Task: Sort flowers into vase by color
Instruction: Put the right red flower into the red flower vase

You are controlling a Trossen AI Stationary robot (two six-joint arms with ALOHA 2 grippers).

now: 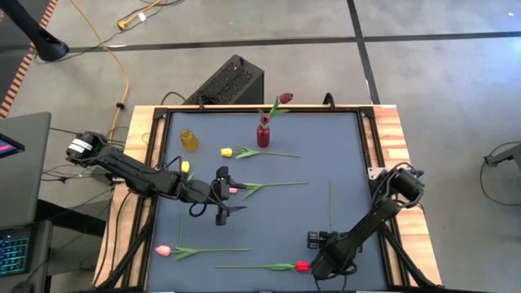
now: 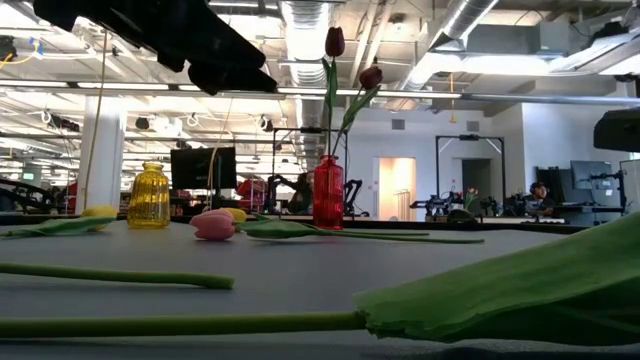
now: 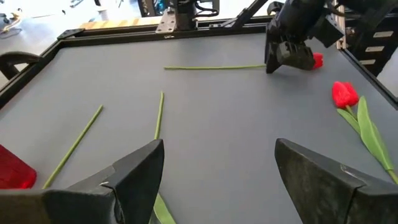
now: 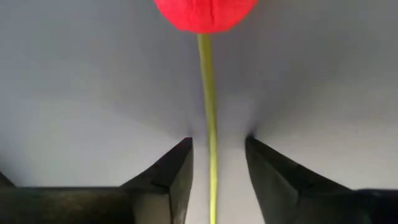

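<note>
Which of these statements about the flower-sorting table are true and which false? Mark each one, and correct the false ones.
1. The red vase holds dark maroon tulips. True.
2. The yellow vase already holds a flower. False: it shows none.
3. The right tool straddles the stem of a red tulip. True.
4. The left tool grips a pink tulip. False: its fingers stand open, holding nothing.
5. A yellow tulip lies on the table. True.
</note>
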